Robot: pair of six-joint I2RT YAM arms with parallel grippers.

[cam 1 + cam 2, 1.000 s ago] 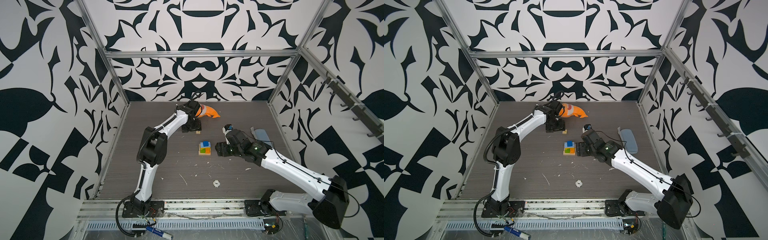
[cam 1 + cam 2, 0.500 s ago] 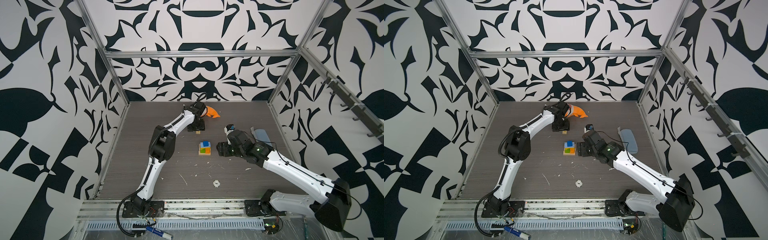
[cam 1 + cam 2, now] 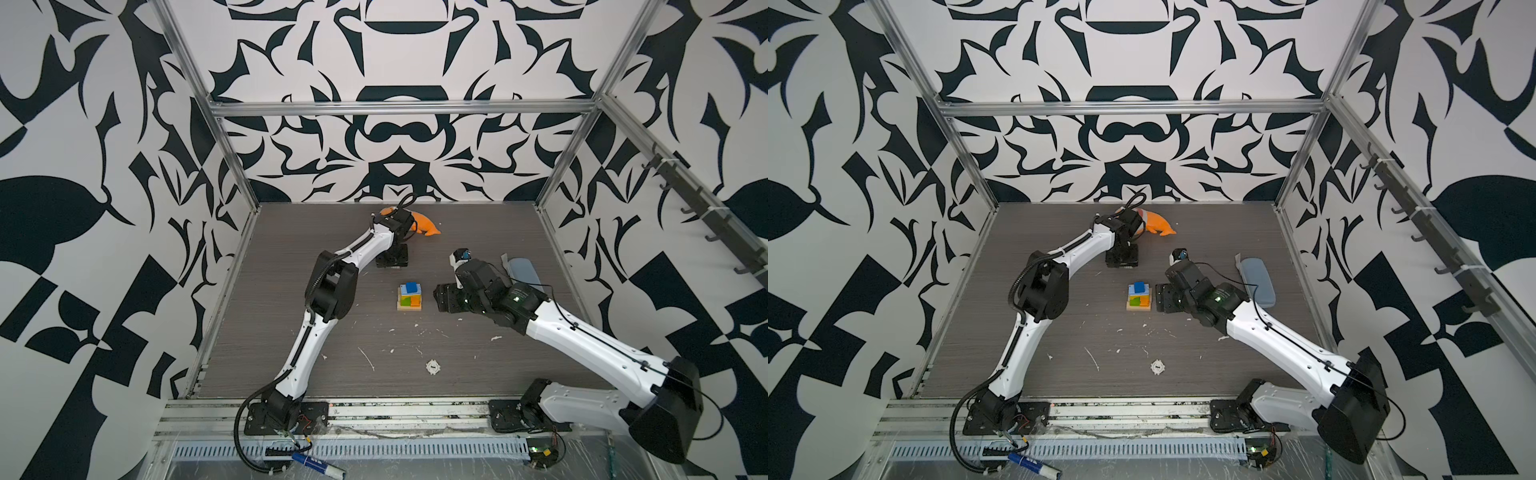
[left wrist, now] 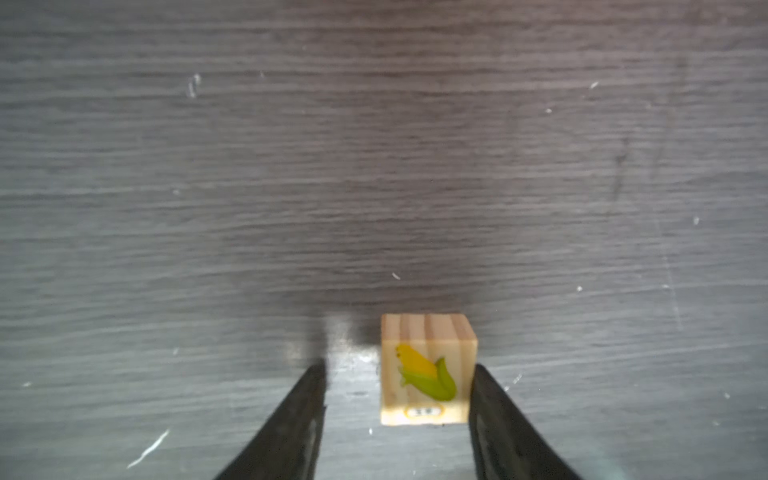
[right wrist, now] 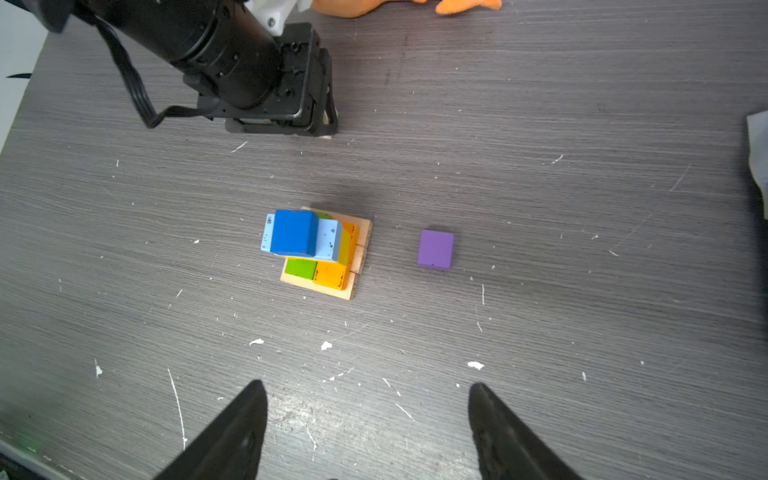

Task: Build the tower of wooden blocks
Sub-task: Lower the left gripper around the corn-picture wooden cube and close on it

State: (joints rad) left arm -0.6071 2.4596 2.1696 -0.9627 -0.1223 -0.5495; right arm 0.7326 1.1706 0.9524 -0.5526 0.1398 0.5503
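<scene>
The wood block tower [image 3: 410, 297] stands in the middle of the surface [image 3: 478, 374], where it stood a second ago. The change is behind the tower, toward the back wall. The left arm [image 3: 303, 353] has swung its elbow closer to the tower. Its end now hides the tan cube [image 4: 428, 370] that showed beside it in both top views a second ago. The right arm [image 3: 582, 345] has hardly shifted.

In the left wrist view the left fingers [image 4: 295, 415] are partly spread around the tan cube, which rests on the surface and bears a picture of a corn cob. One finger touches a side of the cube and the other stands clear of it, so the cube is not yet pinched. The right fingers [image 5: 232, 428] are spread wide and hold nothing. They are just beside the tower, not touching it.

The tower has a flat tan base of bars, then a green and an orange brick side by side. Above those come a yellow brick, a light-blue brick and a dark blue cube on top. The upper pieces sit toward one edge of the base. A purple cube [image 5: 435, 249] lies flat near the tower, apart from it. An orange plush fish [image 3: 424, 226] lies beyond the left fingers from the tower. A grey-blue pouch [image 3: 523, 272] lies well apart from the tower, on the right arm's side.
</scene>
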